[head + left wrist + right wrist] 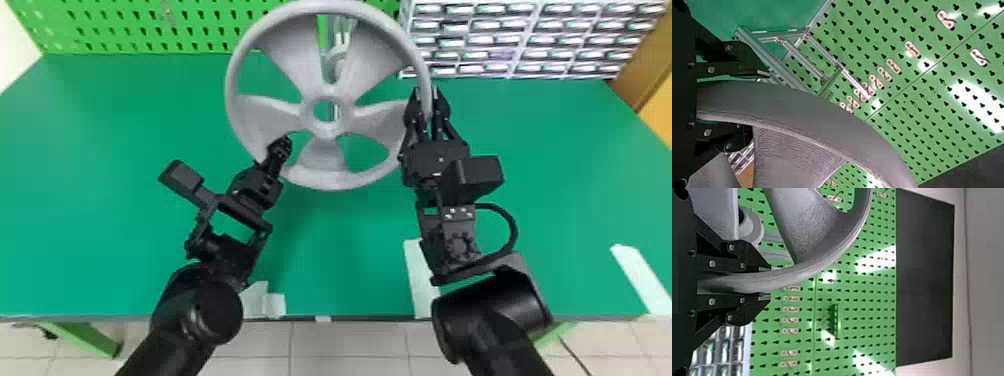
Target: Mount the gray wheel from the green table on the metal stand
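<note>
Head view: R tool (426,90) astride rim (423,65)

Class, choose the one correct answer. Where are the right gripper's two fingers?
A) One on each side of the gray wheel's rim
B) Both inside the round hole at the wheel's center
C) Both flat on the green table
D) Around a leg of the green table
A: in the right wrist view, the gray wheel's rim runs between the two fingers of the right gripper.
</note>
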`<control>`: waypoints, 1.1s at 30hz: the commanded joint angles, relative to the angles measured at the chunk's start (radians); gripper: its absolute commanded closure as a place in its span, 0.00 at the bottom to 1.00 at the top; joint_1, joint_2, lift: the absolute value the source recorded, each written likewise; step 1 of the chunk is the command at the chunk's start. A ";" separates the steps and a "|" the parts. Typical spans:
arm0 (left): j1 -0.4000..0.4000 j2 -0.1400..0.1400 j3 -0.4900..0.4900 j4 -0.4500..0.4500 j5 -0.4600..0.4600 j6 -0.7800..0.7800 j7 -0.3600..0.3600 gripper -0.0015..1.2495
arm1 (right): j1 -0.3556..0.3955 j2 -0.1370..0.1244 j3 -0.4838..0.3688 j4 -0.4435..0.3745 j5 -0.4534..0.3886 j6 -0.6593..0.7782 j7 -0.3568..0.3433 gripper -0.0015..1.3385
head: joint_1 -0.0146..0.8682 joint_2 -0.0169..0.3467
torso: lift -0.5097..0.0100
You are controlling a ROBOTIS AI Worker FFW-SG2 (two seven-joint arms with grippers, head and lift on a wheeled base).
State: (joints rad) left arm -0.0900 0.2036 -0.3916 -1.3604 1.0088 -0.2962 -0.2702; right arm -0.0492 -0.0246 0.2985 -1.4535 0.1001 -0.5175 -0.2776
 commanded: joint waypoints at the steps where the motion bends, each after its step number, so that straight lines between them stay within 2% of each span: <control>1: -0.014 -0.001 0.000 0.009 -0.029 0.000 0.000 0.68 | 0.002 0.000 0.002 0.010 -0.056 -0.001 0.000 0.82 | 1.00 0.19 | 0.80; 13: -0.094 -0.006 -0.033 0.076 -0.125 -0.001 -0.026 0.69 | -0.009 0.002 -0.005 0.056 -0.161 -0.033 0.001 0.82 | 1.00 0.19 | 0.80; 22: -0.129 -0.043 0.000 0.119 -0.233 -0.001 -0.058 0.69 | -0.026 0.000 -0.012 0.085 -0.203 -0.049 0.001 0.82 | 1.00 0.19 | 0.80; 33: -0.169 -0.064 -0.003 0.205 -0.266 -0.046 -0.084 0.69 | -0.098 -0.011 0.048 0.209 -0.281 -0.151 0.003 0.82 | 1.00 0.19 | 0.80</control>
State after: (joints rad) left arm -0.2453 0.1463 -0.3923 -1.1831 0.7561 -0.3245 -0.3534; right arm -0.1220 -0.0326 0.3250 -1.2845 -0.1621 -0.6426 -0.2749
